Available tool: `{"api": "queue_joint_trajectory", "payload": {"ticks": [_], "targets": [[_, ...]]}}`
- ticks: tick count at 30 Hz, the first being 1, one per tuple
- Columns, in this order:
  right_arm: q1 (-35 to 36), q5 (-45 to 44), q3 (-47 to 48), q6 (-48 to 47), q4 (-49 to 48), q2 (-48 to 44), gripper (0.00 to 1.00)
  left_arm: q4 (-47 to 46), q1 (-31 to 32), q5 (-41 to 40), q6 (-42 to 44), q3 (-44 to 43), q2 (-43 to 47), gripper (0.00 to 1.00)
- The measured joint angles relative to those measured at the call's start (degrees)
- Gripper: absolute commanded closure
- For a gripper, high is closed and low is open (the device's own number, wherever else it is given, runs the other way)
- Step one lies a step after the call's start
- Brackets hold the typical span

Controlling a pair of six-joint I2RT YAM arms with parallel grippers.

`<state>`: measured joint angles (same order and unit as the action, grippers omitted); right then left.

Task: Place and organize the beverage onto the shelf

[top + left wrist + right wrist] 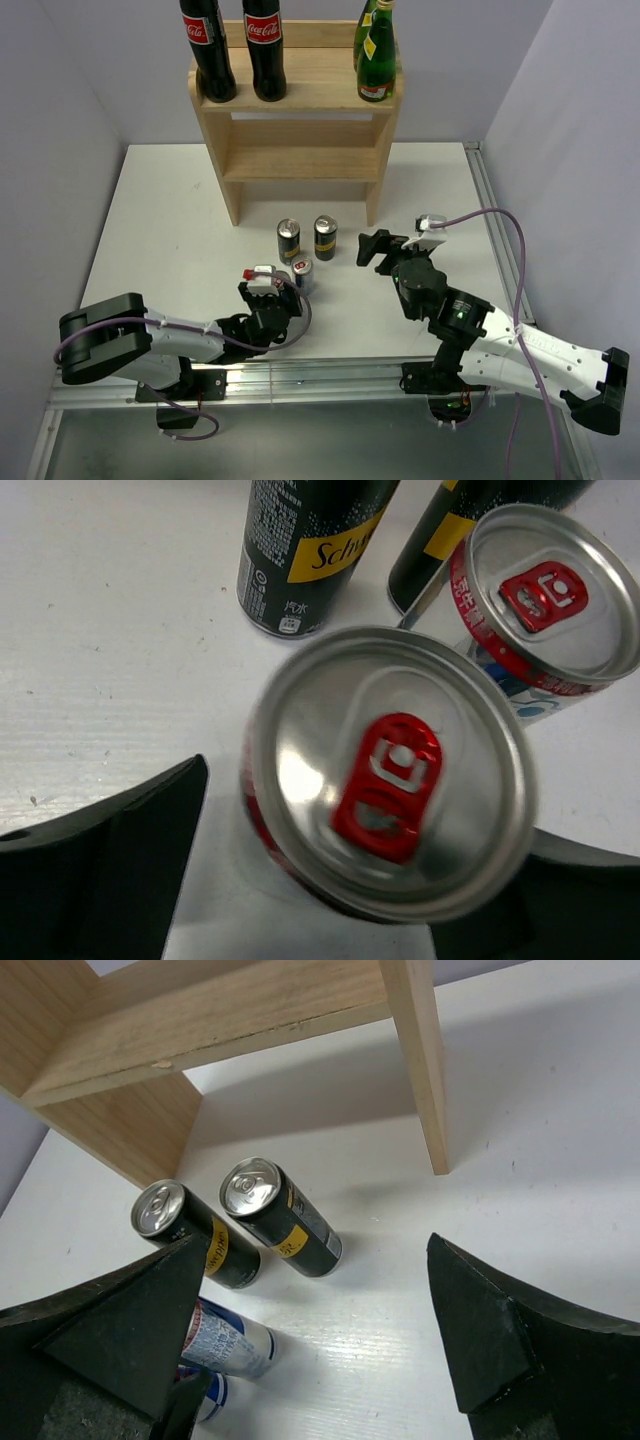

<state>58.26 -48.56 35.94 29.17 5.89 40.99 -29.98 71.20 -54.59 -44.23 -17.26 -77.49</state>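
The light wooden shelf [300, 110] stands at the back, with two Coca-Cola bottles [235, 50] and green bottles [377, 55] on its top. Two black Schweppes cans [306, 239] stand in front of it. Two white cans with red tabs stand nearer me. My left gripper [272, 290] is open around one of them [390, 775], with a gap at the left finger [100, 870]. The other white can [545, 590] stands just beyond. My right gripper [378, 252] is open and empty, right of the cans; its wrist view shows the black cans [290, 1225] and a white can [225, 1340].
The white table [160, 220] is bounded by grey walls on both sides, with a metal rail [330, 375] along the near edge. The shelf's lower tiers [200, 1020] and a side panel [420, 1060] stand behind the black cans.
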Motion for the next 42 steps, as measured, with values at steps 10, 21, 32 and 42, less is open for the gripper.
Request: {"api": "queue_joint_trajectory", "payload": {"ticks": [10,21,32,42], "targets": [[0.00,0.09,-0.50,0.37,0.00,-0.52,0.02,4.83,-1.64,-1.99,1.03,-0.52,3.06,1.00],[0.00,1.31,-0.50,-0.07,-1.14,1.40,0.02,22.16,-4.46,-3.82,12.35,-19.19,16.90,1.00],[0.00,2.54,-0.50,-0.31,-2.03,1.77,0.02,18.21,-22.64,6.91,29.18,-35.91,9.46,1.00],[0.00,2.43,-0.50,-0.26,-1.97,-0.04,0.02,17.75,-34.01,16.37,34.80,-46.31,-1.20,1.00]]}}
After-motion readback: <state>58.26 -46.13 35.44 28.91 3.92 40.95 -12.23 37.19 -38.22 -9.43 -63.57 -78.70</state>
